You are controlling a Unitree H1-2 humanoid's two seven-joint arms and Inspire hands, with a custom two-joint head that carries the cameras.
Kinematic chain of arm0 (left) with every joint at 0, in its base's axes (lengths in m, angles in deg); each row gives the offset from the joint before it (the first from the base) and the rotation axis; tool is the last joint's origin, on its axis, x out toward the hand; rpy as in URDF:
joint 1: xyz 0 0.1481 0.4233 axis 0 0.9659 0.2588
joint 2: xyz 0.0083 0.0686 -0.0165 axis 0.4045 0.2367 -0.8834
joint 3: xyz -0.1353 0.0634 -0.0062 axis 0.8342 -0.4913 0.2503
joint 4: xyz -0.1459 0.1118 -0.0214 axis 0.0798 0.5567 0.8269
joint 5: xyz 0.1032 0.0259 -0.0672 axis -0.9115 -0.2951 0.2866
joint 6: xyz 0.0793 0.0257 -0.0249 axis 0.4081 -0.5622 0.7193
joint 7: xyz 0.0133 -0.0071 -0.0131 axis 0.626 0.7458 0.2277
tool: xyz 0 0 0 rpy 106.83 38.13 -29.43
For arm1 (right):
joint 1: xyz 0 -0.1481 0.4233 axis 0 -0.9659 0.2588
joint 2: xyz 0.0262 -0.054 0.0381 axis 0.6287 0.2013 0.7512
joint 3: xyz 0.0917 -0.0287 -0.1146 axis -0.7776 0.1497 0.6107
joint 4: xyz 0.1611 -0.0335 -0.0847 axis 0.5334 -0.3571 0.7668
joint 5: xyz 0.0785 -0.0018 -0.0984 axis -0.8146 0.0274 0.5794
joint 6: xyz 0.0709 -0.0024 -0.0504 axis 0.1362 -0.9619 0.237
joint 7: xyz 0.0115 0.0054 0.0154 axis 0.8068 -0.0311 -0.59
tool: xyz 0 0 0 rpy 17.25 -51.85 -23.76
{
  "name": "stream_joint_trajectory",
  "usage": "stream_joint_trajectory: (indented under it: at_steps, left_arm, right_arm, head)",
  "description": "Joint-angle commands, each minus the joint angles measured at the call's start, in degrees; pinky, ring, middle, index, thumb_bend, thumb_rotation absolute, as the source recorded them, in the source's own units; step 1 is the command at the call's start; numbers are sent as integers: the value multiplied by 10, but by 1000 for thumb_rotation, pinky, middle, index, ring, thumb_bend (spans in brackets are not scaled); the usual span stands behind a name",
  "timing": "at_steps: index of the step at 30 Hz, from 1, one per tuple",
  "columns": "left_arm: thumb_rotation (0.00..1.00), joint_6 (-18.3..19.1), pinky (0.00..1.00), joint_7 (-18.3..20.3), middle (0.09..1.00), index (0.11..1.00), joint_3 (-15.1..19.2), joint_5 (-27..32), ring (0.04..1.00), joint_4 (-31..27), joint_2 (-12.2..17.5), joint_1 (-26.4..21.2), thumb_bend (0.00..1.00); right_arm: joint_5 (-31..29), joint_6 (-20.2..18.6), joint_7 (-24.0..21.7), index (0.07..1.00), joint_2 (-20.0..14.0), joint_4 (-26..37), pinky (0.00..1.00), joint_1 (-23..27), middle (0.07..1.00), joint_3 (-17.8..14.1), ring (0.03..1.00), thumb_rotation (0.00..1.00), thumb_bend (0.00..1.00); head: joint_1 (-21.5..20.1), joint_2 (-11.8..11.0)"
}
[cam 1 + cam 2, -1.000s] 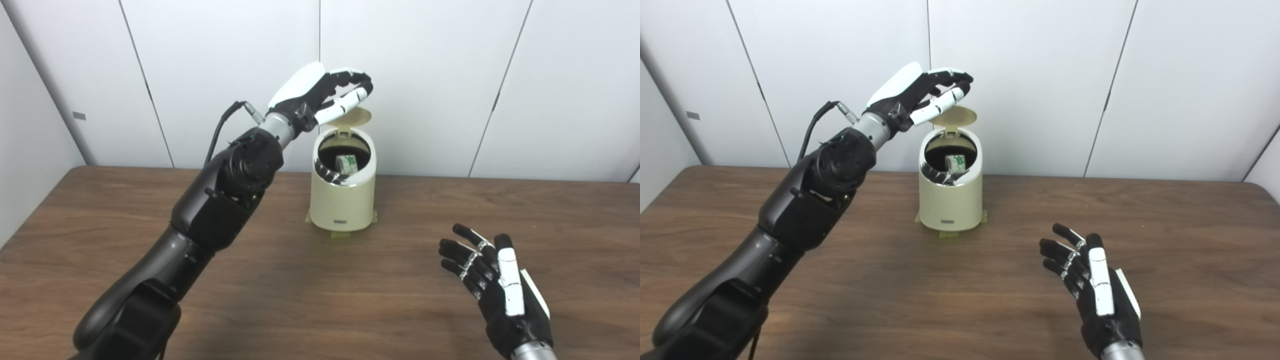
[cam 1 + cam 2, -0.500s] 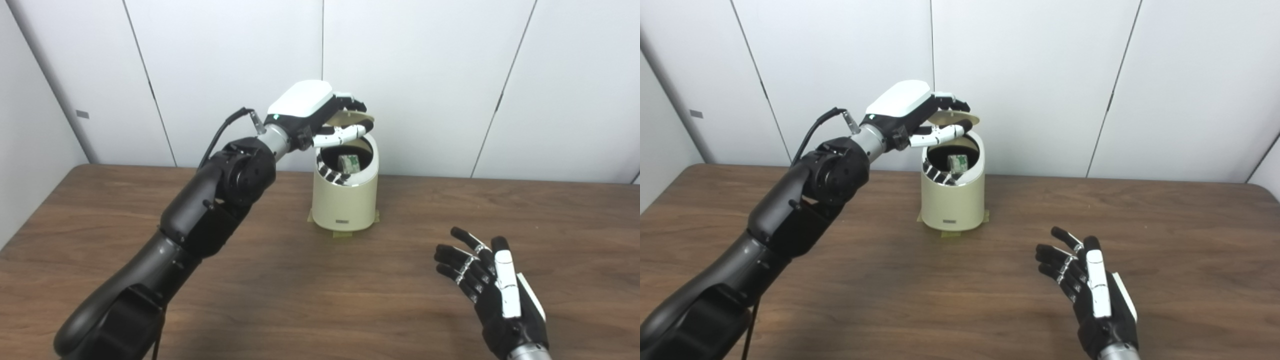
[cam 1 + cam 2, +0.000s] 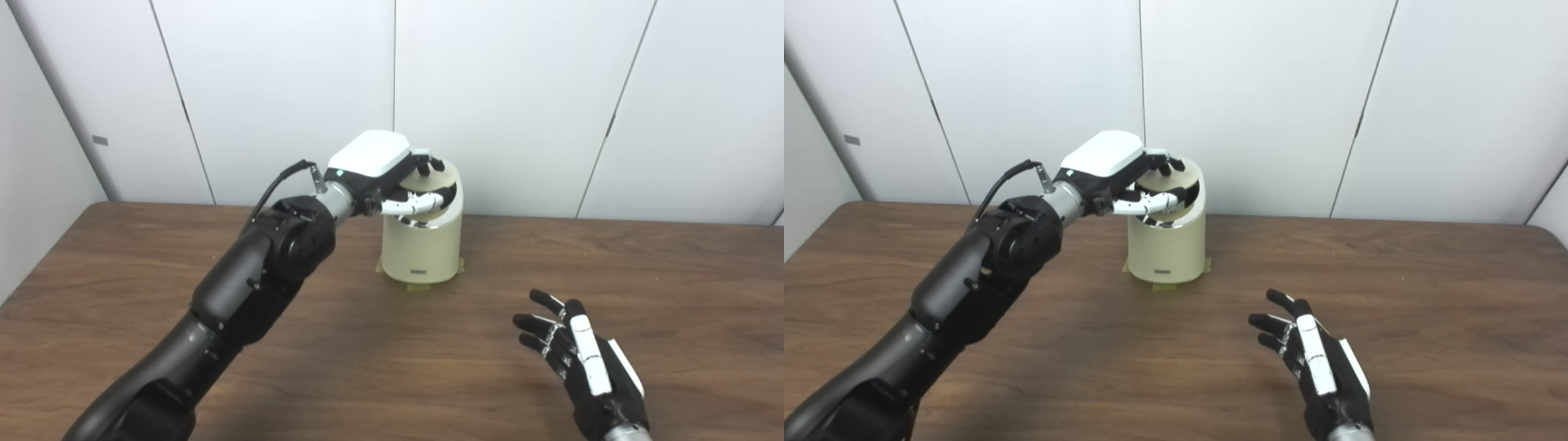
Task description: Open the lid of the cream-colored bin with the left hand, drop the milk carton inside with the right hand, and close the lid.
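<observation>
The cream-colored bin (image 3: 421, 245) stands at the back middle of the table. Its round lid (image 3: 442, 179) is tilted low over the opening, almost down. My left hand (image 3: 375, 160) is on the lid, fingers (image 3: 429, 162) on top of it and thumb (image 3: 416, 202) under its front edge across the opening. The milk carton is hidden inside the bin. My right hand (image 3: 588, 373) is open and empty, fingers spread, just above the table at the front right.
The brown wooden table (image 3: 367, 343) runs across the view, with white wall panels (image 3: 520, 92) close behind the bin. Tan tape (image 3: 418, 285) shows at the bin's base. My left arm (image 3: 257, 269) stretches across the table's left half.
My left hand has brought the lid down from upright to almost flat over the opening, hiding the carton. My right hand has drifted a little down and left, still open.
</observation>
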Motion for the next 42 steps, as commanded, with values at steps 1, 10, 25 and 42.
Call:
stream_joint_trajectory:
  at_steps: [1, 10, 25, 42]
  left_arm:
    - [844, -13, 871, -2, 763, 826, 4, -9, 782, -10, 4, -18, 455]
    - [888, -28, 904, 24, 814, 849, -10, -23, 828, -1, 1, 5, 480]
    - [1000, -22, 998, 128, 880, 985, -69, -70, 909, 6, 9, 10, 536]
    - [632, 120, 604, -8, 733, 796, 227, 176, 702, -250, -134, 150, 335]
  right_arm:
    - [3, 15, -8, 829, 5, 10, 787, 15, 653, 2, 794, 856, 583]
    - [7, 15, -11, 838, 7, 17, 795, 10, 674, 4, 808, 810, 579]
    - [13, 28, -11, 862, 24, 21, 862, -10, 716, 5, 840, 801, 571]
    - [0, 31, -4, 869, 38, 28, 844, -18, 739, -16, 830, 809, 610]
  head:
    - [-1, 1]
    - [-5, 5]
    - [-13, 10]
    - [-20, 13]
